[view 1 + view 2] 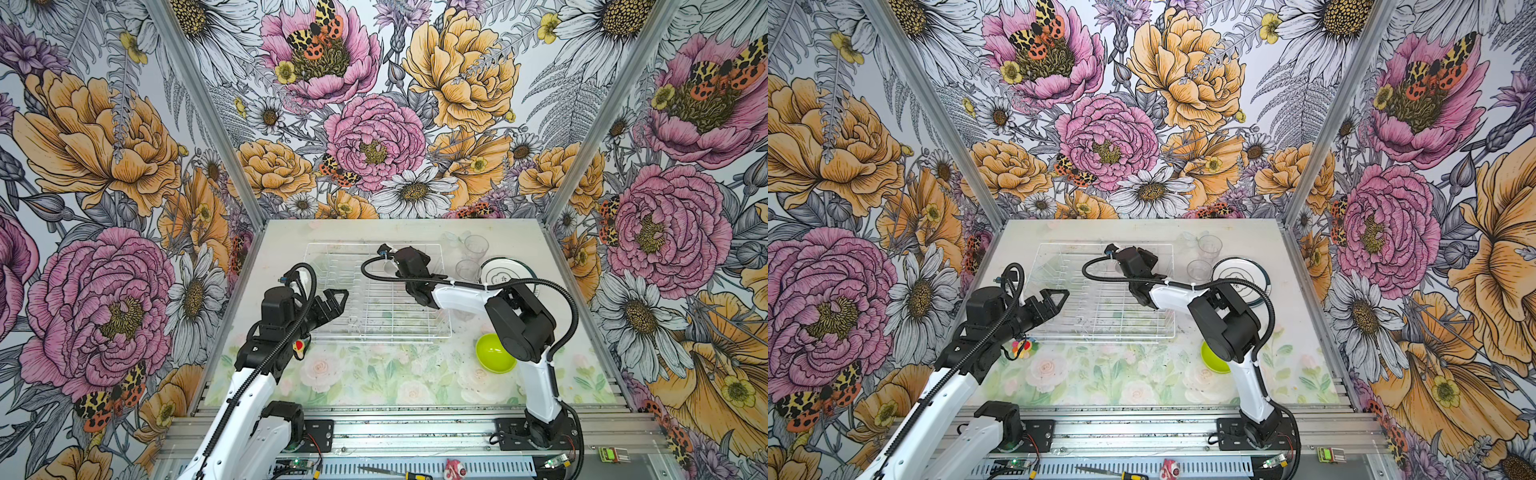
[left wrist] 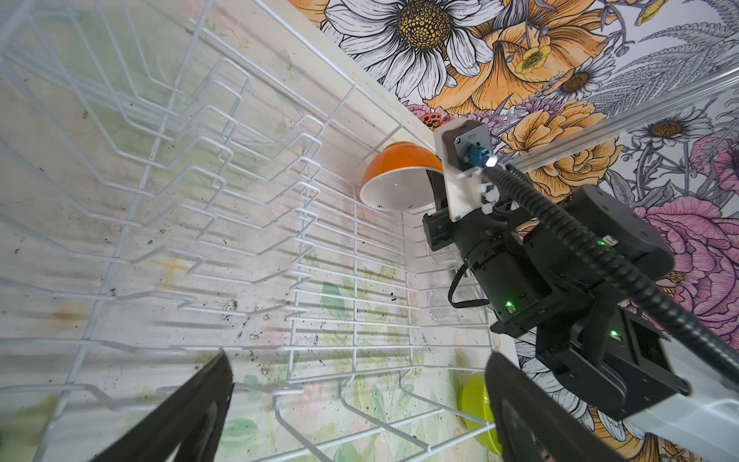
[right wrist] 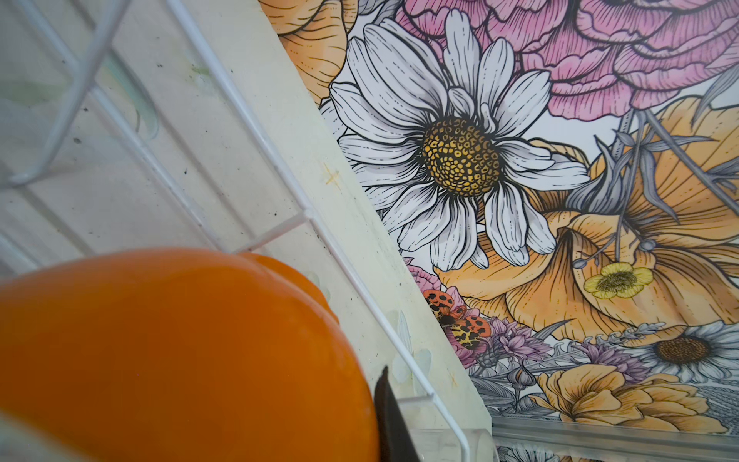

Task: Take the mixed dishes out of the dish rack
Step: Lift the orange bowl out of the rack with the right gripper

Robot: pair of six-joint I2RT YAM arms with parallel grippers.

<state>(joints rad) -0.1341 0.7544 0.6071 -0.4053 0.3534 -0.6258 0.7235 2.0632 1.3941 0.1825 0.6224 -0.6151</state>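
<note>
Right gripper [image 2: 432,188] is reaching into the far right part of the dish rack [image 1: 386,337], fingers pinched tight on the rim of the orange bowl [image 2: 400,176]. The bowl is tipped up on its side, with the white inside facing back toward the near end of the rack. Honestly can't tell from these angles whether it's resting on the wires or hanging clear of them. In the right wrist view the bowl's orange outside is right up close, with one black finger [image 3: 394,424] against it.

Left gripper [image 1: 337,296] hovers over the rack's near left edge, fingers spread wide.

Out on the table [image 1: 374,374], the green bowl [image 1: 492,353] sits just off the rack's near right corner, partly under the right arm. Two clear cups [image 1: 476,247] and a plate [image 1: 505,272] sit beside the rack's far right side.
</note>
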